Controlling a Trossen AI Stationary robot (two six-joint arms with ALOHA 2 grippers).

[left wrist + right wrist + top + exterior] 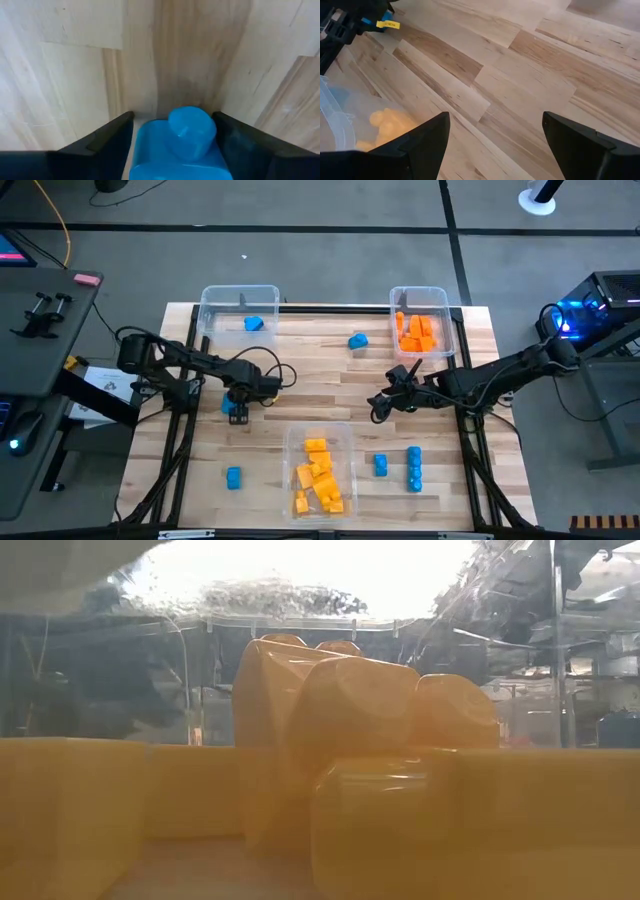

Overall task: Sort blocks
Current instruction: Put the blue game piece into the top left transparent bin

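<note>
- On the table [300, 340], three clear bins [320, 470] sit at the far-left corner, far-right corner and near edge.
- The left gripper [238, 408], jaws wide, straddles a blue block [182, 150].
- The right gripper [380, 406] hangs mid-table, jaws wide, holding nothing.
- No readable writing.

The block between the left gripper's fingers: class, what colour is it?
Blue. The block sits between the left gripper's fingers, clearest in the left wrist view.
</note>
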